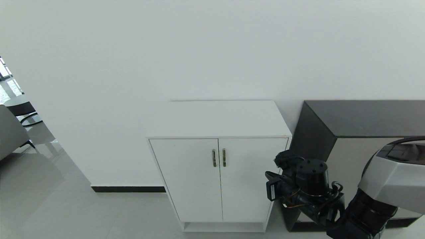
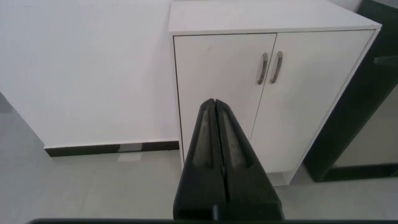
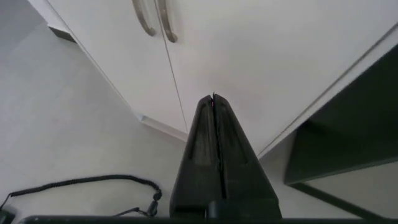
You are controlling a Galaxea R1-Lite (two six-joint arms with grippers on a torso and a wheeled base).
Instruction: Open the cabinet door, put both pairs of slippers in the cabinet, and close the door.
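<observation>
The white cabinet (image 1: 219, 119) stands against the wall with both doors shut. Its two metal handles (image 1: 219, 158) meet at the middle seam. My right gripper (image 3: 214, 102) is shut on nothing and points at the lower part of the right door (image 3: 261, 56), below the handles (image 3: 155, 18). The right arm's wrist (image 1: 308, 181) hangs low by the cabinet's right front corner. My left gripper (image 2: 215, 104) is shut and empty. It is held back from the cabinet (image 2: 267, 18), facing the left door (image 2: 217, 68), with the handles (image 2: 270, 67) farther off.
A dark console unit (image 1: 332, 122) stands a little way off the cabinet's right side. A black baseboard (image 1: 127, 189) runs along the white wall on the left. Open grey floor (image 1: 66, 212) lies before it. A grey chair (image 1: 10, 132) is far left. A coiled cable (image 3: 81, 183) lies on the floor.
</observation>
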